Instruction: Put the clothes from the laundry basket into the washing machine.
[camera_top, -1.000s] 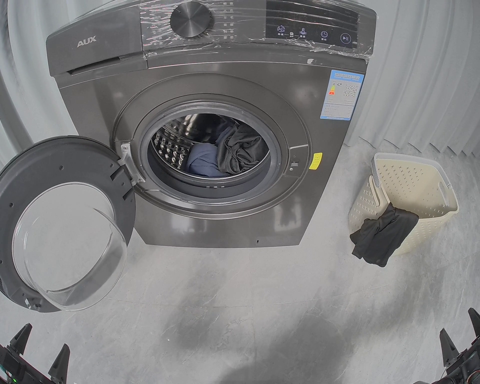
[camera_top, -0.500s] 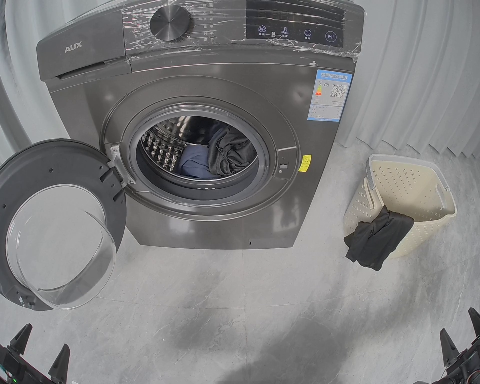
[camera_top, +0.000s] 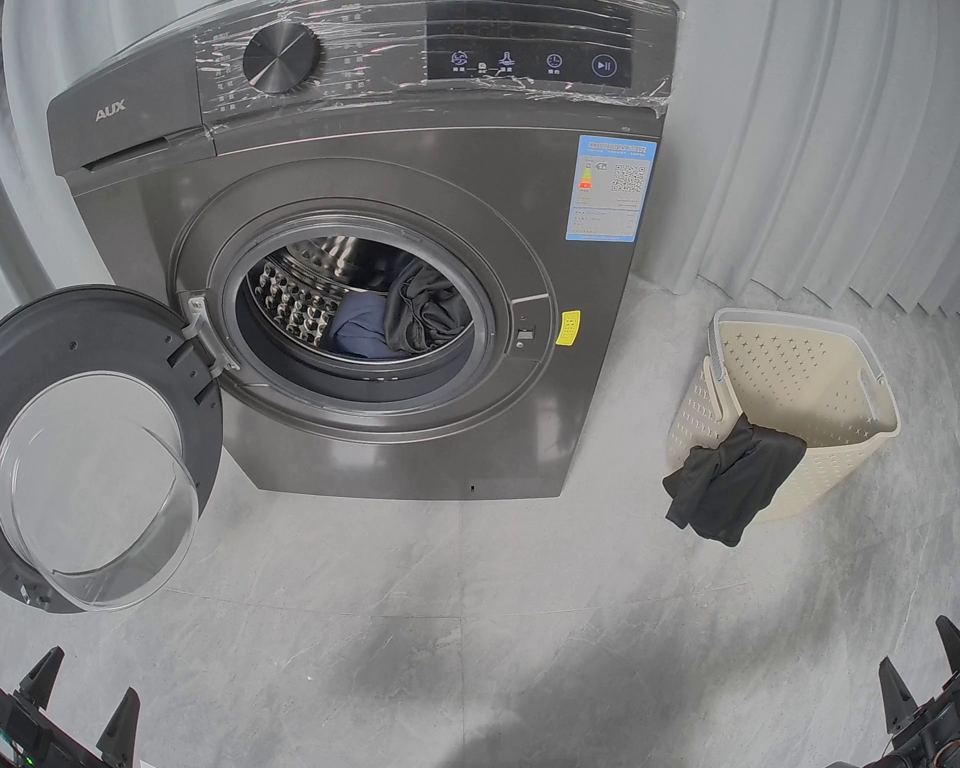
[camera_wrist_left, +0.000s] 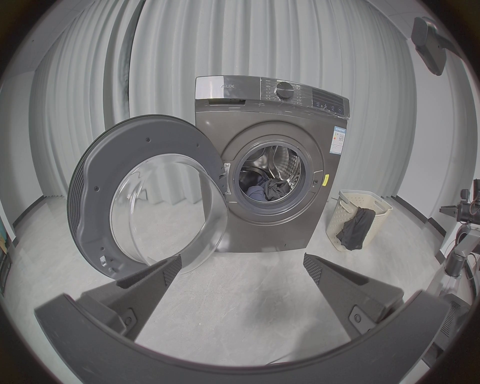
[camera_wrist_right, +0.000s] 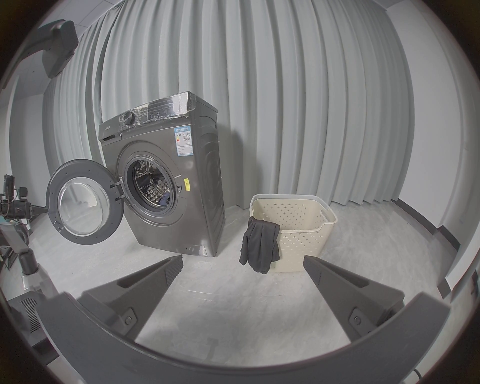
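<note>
Because the crumpled black cloth garment (camera_top: 735, 480) drapes down the near rim of the cream perforated plastic basket (camera_top: 790, 320), at eleven o'clock from the right gripper (camera_top: 915, 650), fingers spread and empty, that arm looks nearer.

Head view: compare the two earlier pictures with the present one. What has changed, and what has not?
The whole picture has shifted: washing machine and laundry basket both sit further left, so the camera moved, not the things. Nothing was grasped or released. The dark garment still hangs over the basket's rim, the door stays open, and the left hand and right hand stay open, empty.
</note>
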